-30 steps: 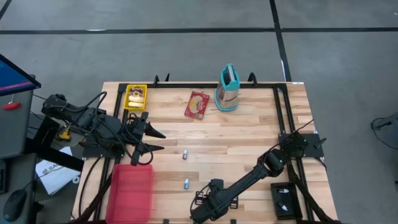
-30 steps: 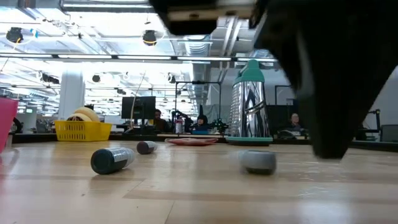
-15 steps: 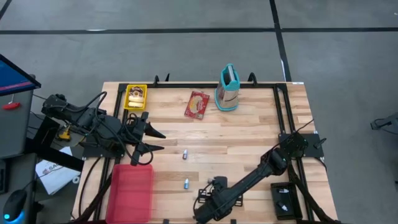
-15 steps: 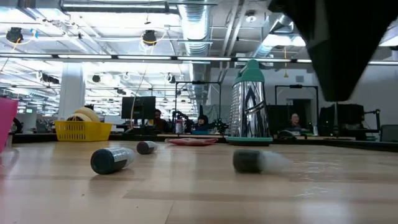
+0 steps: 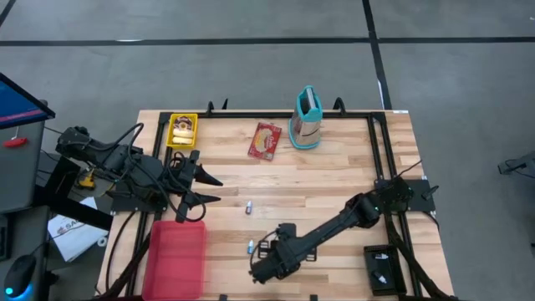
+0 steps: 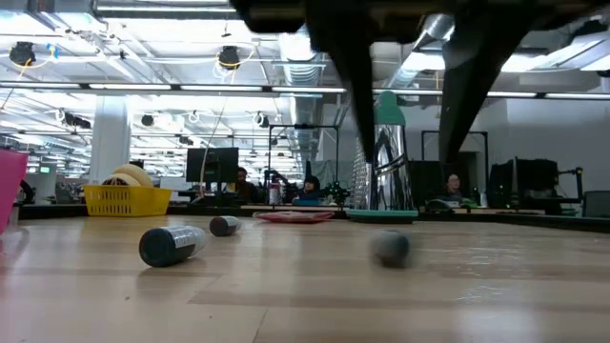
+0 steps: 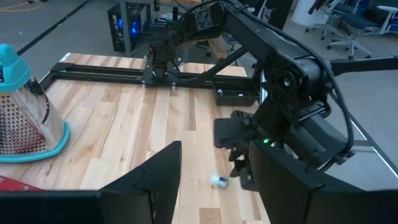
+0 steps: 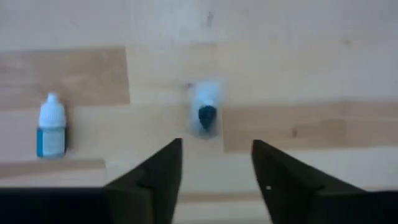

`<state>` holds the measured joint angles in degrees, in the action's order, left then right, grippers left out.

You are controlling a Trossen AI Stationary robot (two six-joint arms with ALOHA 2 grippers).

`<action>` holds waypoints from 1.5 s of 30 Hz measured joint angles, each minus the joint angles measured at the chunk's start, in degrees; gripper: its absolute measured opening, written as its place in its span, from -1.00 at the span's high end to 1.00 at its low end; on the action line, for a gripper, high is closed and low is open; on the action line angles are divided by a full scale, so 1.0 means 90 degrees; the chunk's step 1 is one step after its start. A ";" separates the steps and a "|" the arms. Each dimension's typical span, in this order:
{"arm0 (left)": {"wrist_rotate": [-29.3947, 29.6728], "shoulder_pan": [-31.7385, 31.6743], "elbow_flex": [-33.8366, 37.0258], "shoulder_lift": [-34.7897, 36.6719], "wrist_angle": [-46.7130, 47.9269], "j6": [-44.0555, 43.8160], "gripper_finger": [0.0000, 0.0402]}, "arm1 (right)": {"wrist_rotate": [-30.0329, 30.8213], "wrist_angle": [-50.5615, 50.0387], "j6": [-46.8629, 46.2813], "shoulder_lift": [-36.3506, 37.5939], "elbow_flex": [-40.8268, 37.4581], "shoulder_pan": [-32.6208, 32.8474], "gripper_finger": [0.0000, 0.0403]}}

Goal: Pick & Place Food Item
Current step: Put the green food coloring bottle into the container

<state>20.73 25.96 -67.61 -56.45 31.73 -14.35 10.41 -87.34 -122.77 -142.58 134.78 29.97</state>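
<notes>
Right gripper (image 5: 261, 269) lifted slightly at near table edge (image 5: 334, 294), fingers now apart over small bottle (image 6: 390, 247); left gripper (image 5: 203, 188) apart, bare wood between.

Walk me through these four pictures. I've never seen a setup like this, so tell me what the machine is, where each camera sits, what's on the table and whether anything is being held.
Two dark robot arms work at a wooden table. One camera looks straight down, one sits at table-top height, and one rides on each wrist. The left gripper waits open at the table's left side, behind a red bin. The right gripper hangs open near the front edge, just over a small dropper bottle; a second bottle lies farther back. Along the far side stand a yellow basket, a red food packet and a teal-handled grater. Neither gripper holds anything.
</notes>
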 joint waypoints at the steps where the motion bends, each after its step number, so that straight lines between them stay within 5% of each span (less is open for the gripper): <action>1: 0.0000 0.0000 0.0000 0.0000 0.0000 -0.0003 0.07 | 0.0000 -0.0049 0.0058 0.0000 0.0000 -0.0058 0.02; 7: 0.0000 0.0000 0.0000 0.0000 0.0000 -0.0034 0.07 | -0.0098 -0.0064 0.0595 -0.0003 -0.0133 -0.0376 -0.22; 45: -0.0211 0.0000 0.0000 -0.0002 -0.0002 -0.0170 0.07 | -0.0590 0.1093 0.0958 -0.0311 -0.0789 -0.0464 -0.19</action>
<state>18.83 25.96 -67.61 -56.47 31.71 -15.88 5.10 -77.50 -114.14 -145.38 127.68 25.79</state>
